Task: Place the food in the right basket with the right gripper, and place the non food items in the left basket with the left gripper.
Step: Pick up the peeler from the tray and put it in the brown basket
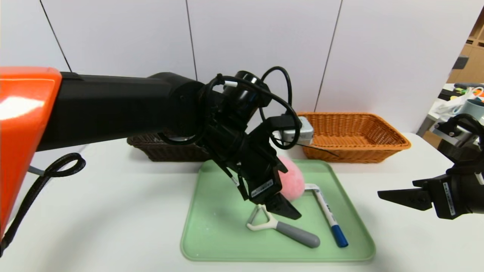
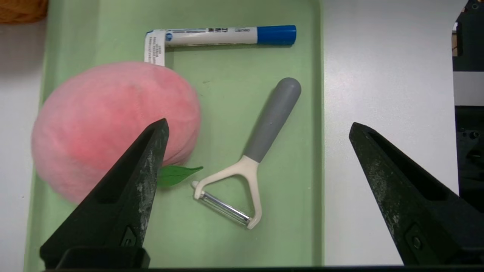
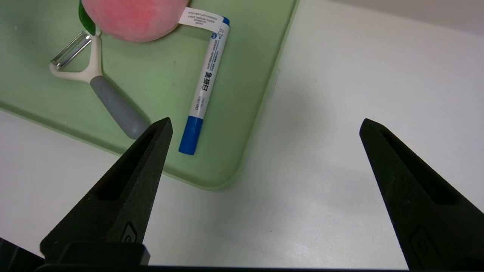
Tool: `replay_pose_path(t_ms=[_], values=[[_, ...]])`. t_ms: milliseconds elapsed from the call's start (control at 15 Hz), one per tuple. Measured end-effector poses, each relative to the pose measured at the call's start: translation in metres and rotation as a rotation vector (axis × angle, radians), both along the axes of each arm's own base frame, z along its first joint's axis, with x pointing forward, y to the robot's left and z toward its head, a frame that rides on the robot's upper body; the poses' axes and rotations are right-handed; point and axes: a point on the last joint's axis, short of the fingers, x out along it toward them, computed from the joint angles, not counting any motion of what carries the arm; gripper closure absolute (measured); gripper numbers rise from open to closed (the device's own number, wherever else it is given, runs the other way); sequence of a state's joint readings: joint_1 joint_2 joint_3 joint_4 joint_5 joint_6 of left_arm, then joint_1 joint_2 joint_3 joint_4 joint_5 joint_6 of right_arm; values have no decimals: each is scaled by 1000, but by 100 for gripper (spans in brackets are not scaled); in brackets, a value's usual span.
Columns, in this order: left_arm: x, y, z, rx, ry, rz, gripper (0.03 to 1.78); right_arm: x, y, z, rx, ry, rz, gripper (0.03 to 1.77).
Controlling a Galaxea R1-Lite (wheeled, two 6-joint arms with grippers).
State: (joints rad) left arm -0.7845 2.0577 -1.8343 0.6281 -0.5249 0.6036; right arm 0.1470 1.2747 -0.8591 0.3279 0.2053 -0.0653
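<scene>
The peeler is lying flat on the green tray, directly below and between the spread fingers of the left gripper, which is hovering empty with jaws wide; judging by that aim, the peeler is its next non-food pick. The plush peach is sitting just beside one finger, its tag reaching toward the marker beyond. The right gripper is waiting off the tray's edge, jaws also wide and empty, probably leaving room. The left arm is hiding most of the dark brown basket and part of the orange-tan basket, so their contents are hard to make out.
</scene>
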Motion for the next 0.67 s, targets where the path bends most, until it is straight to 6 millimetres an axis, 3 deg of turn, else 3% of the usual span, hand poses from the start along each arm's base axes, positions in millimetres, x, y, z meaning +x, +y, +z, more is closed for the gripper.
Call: replay_pose_path(t_ms=[667], values=[[-17, -30, -39, 46, -14, -124, 12, -2, 0, 2, 3, -9, 0, 9]])
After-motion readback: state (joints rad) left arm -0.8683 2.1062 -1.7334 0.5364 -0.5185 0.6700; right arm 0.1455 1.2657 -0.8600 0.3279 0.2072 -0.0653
